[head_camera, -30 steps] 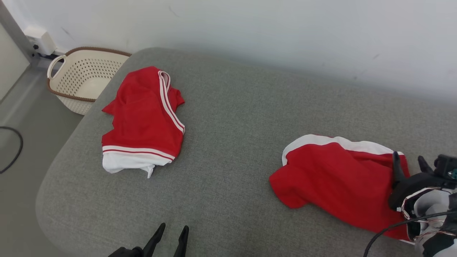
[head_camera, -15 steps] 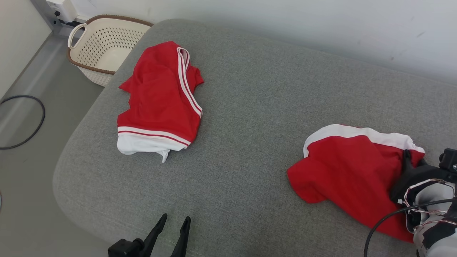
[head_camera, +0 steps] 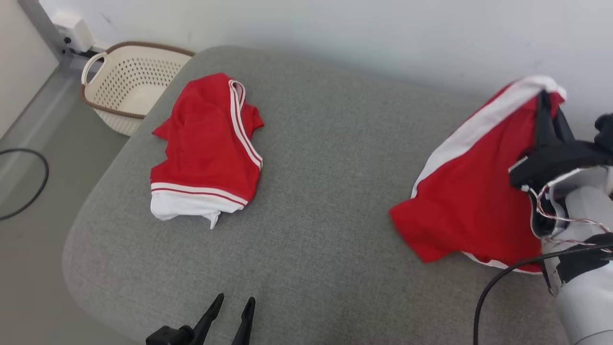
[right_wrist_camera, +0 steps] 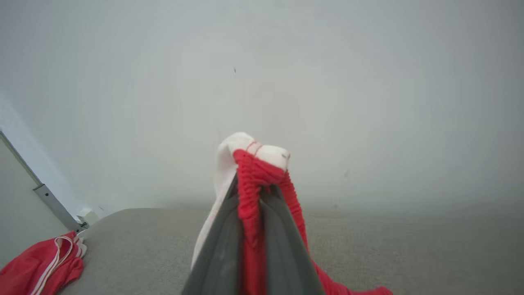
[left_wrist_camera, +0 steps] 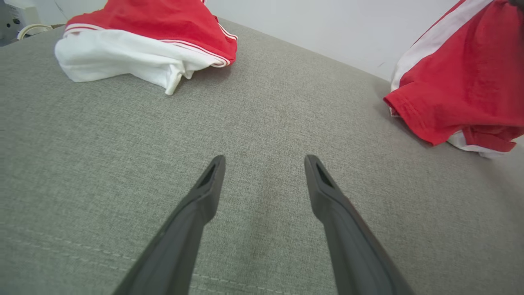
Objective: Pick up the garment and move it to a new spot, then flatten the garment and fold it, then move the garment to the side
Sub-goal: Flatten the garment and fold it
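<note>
Garment hanging from right gripper at cushion's right end

Right gripper (head_camera: 542,98) is clamping shut on the garment (head_camera: 464,191), pinching a bunched red-and-white edge between its two dark fingers. In the right wrist view the gathered cloth is poking out past the fingertips, white on top and red beneath, with the pale wall (head_camera: 335,28) behind it. The gripper is holding that edge up high, near the wall, and the rest of the garment is draping down from it in a slanting sheet, with a white band running along its upper side. Its lower part is resting on the right end of the grey cushion (head_camera: 325,167), where a red corner is pointing toward the middle and a strip of white is showing underneath.

Left gripper (head_camera: 235,298) is hovering at the cushion's near edge with its fingers spread wide and nothing between them. In the left wrist view they are pointing across bare grey fabric. It is sitting well apart from both garments.

A second garment (head_camera: 206,143), red with white stripes and a white hem, is lying folded on the left part of the cushion, well apart from the held one. Beyond that end, a cream perforated basket (head_camera: 115,84) with a brown rim is standing on the floor by the wall, and a black cable (head_camera: 40,179) is curving across the floor nearby.
</note>
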Controlling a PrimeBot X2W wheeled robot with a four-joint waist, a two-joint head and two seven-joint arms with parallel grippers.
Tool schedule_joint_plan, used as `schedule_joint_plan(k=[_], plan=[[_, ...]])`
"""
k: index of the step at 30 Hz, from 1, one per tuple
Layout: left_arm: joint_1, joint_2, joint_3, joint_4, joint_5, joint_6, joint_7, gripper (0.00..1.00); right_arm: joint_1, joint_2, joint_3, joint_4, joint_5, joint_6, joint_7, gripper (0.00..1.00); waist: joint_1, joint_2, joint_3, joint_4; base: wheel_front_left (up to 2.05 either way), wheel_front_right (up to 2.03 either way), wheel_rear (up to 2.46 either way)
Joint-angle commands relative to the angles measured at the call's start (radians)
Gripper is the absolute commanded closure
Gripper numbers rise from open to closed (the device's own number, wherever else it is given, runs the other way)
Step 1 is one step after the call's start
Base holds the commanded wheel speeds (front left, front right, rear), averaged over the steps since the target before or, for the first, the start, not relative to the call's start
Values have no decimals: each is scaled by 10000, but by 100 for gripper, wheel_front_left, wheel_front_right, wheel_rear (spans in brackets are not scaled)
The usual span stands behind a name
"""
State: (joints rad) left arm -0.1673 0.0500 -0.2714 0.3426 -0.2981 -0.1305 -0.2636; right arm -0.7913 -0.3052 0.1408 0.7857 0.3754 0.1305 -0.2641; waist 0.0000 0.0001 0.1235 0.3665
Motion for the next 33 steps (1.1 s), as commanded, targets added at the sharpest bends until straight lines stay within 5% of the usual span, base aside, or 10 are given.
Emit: schedule_joint_plan(k=[1,8,15,22,24,25,33], plan=[[152,9,64,42,129,-1,-16,0,48,110,127,-373,169,6,-2,100,0,-1,-277,-184,0,0,0],[509,8,188,82,69,-1,-16,0,1301,-119,967,-2013,955,4,-2,100,0,-1,-1035,-855,0,0,0],[573,9,-14,-69,-135,-1,-16,0,2914,-892,1200,-1357,1402,4,-2,100,0,-1,-1272,-1701,0,0,0],[474,8,-104,2,-158,-3,-14,0,4570,-1006,685,-820,1392,4,-4,97,0,-1,-1406,-2332,0,0,0],[444,8,-76,28,-134,-3,-14,0,4814,-941,578,-683,1431,4,-3,52,0,-1,-1448,-2469,0,0,0],[417,8,-82,28,-126,-1,-16,0,4901,-902,535,-637,1454,4,-3,0,0,-1,-1470,-2529,0,0,0],[232,8,-147,77,-193,-1,-16,0,4876,-908,6,-350,1054,4,-3,0,0,-1,-1583,-2903,0,0,0]])
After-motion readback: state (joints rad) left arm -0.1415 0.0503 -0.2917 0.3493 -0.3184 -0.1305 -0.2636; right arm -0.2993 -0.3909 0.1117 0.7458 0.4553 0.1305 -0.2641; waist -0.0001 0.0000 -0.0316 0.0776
